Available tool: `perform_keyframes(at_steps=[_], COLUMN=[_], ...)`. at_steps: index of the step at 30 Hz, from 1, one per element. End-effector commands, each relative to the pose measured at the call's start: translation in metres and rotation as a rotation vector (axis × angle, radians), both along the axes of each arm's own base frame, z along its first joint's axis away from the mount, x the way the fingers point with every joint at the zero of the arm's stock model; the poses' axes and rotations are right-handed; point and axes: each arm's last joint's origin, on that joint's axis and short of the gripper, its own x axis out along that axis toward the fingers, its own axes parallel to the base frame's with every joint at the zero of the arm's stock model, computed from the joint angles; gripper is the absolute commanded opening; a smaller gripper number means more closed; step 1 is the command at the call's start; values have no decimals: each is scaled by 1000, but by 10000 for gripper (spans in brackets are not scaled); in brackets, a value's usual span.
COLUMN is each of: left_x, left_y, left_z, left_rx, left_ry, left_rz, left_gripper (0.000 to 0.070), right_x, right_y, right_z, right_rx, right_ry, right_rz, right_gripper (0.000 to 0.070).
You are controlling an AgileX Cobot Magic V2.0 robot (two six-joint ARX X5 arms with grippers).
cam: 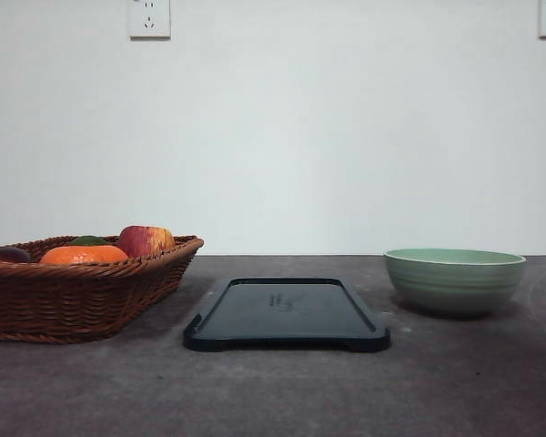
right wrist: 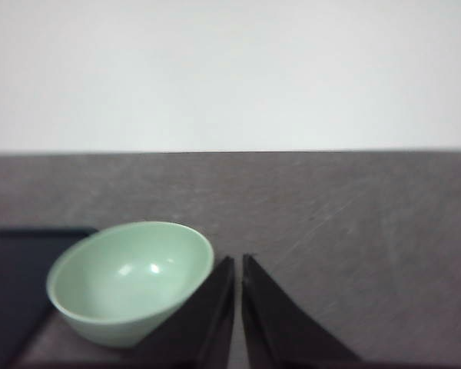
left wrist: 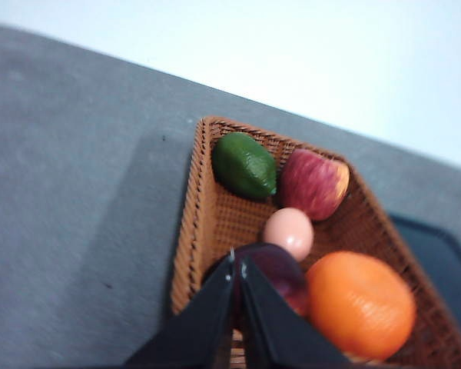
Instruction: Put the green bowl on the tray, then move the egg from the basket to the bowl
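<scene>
The green bowl (cam: 454, 279) stands empty on the grey table, to the right of the black tray (cam: 287, 313). The tray lies bare at the middle. At the left sits the wicker basket (cam: 68, 296). In the left wrist view the basket (left wrist: 215, 219) holds a pale egg (left wrist: 289, 233) among fruit. My left gripper (left wrist: 237, 260) hovers above the basket, fingertips together with nothing between them. My right gripper (right wrist: 238, 263) is shut and empty, just beside the green bowl (right wrist: 131, 278); the tray's edge (right wrist: 15, 284) lies to the left of the bowl.
Around the egg lie a green lime (left wrist: 244, 164), a red apple (left wrist: 314, 184), an orange (left wrist: 359, 304) and a dark purple fruit (left wrist: 280, 275). A white wall with two sockets (cam: 149, 18) closes the table's far edge.
</scene>
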Motion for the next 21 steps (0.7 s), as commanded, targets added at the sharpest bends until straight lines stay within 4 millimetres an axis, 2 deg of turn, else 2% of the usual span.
perform_keyframes(at_steps=[1, 3, 5, 8, 13, 17, 21], left_x=[1, 1, 1, 1, 1, -1, -5], left_y=[0, 0, 0, 0, 0, 0, 2], left_z=[-4, -3, -3, -1, 15, 29, 47], left_rx=[-295, -442, -476, -471, -430, -431, -353], left_ry=[27, 38, 42, 17, -147, -242, -282], left_rz=[38, 55, 59, 53, 14, 0, 40], left_gripper=[0, 0, 0, 0, 0, 0, 1], right_x=[0, 0, 0, 0, -1, -4, -6], right_y=[0, 0, 0, 0, 1, 1, 1], right_z=[0, 0, 1, 3, 11, 25, 44], right_rx=[249, 338, 371, 395, 422, 410, 362], right_ry=[12, 19, 16, -3, -64, -92, -115], right_rz=[2, 0, 2, 11, 52, 73, 92], right_gripper=[10, 10, 10, 10, 9, 9, 9])
